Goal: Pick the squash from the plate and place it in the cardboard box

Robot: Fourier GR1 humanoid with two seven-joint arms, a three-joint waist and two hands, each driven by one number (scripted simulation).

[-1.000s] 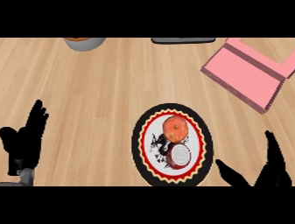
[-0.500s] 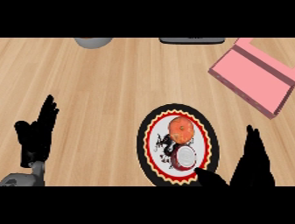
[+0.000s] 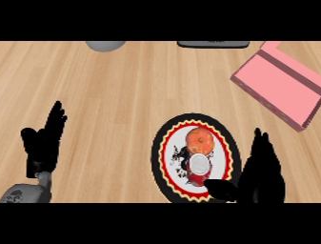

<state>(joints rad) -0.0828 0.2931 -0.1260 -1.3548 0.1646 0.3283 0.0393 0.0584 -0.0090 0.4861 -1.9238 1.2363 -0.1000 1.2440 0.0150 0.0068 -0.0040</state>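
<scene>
Two robot hands show above the wooden table (image 3: 121, 86), both coming in from the lower edge. The left robot hand (image 3: 43, 143) is at the far left, fingers straight, close together and pointing up the view, holding nothing, well apart from the plate. The right robot hand (image 3: 261, 171) is just beside the plate's right side, its fingers also straight and together, pointing away from the robot. Its thumb juts left across the plate's lower right rim, though contact cannot be judged. It grips nothing. The squash (image 3: 201, 139), orange and round, lies on the upper half of the plate (image 3: 157, 157), which has a black rim and a red and yellow toothed band. A red soda can with a white round top (image 3: 199, 164) sits just below the squash on the same plate. The pink box (image 3: 282, 88) lies open at the upper right, well apart from the plate. A grey rounded object (image 3: 106, 45) and a dark flat object (image 3: 213, 44) sit at the table's far edge.
</scene>
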